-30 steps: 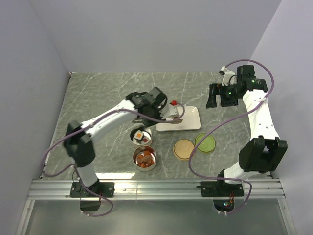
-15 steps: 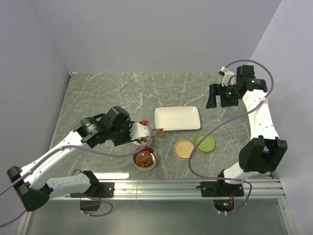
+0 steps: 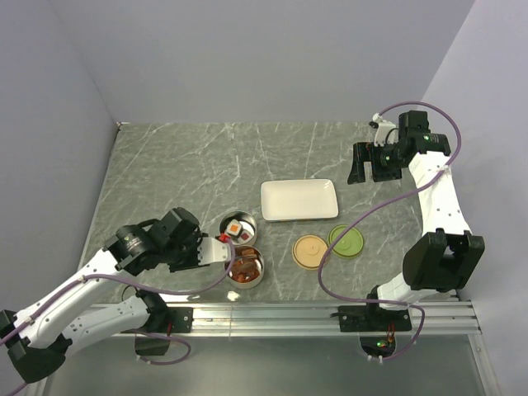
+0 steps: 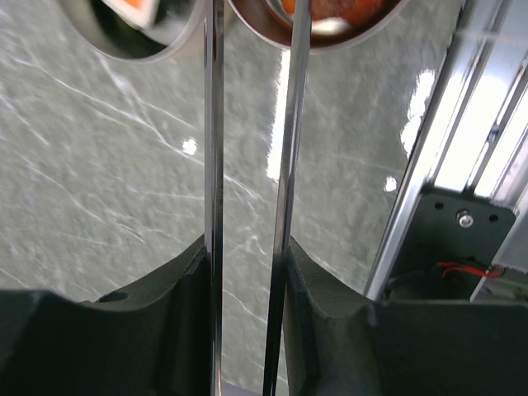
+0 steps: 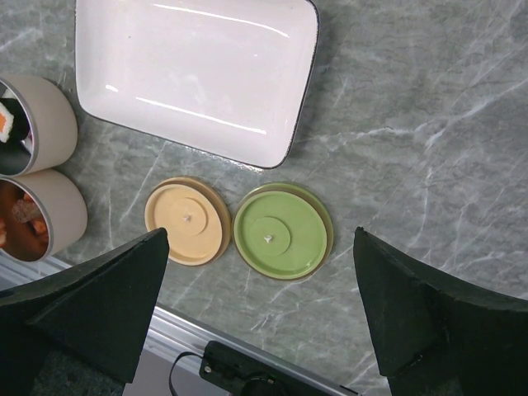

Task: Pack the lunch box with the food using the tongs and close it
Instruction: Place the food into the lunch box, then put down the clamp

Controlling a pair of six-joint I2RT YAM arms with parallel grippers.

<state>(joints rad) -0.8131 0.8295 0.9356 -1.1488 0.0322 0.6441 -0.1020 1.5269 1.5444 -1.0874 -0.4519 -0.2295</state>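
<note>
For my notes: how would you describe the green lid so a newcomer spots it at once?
Find the white rectangular plate on the marble table. Towards the near edge, off its right corner, two flat round lids lie side by side. The green lid is the right-hand one; its twin, the tan lid, differs only in colour.

The table (image 3: 181,165) is grey-green marble veined with white. Beside the glossy white, dark-rimmed plate (image 5: 194,74) sit a tan lid (image 5: 188,220) and a green lid (image 5: 283,230); the tongs (image 4: 213,165) gleam silver.
</note>
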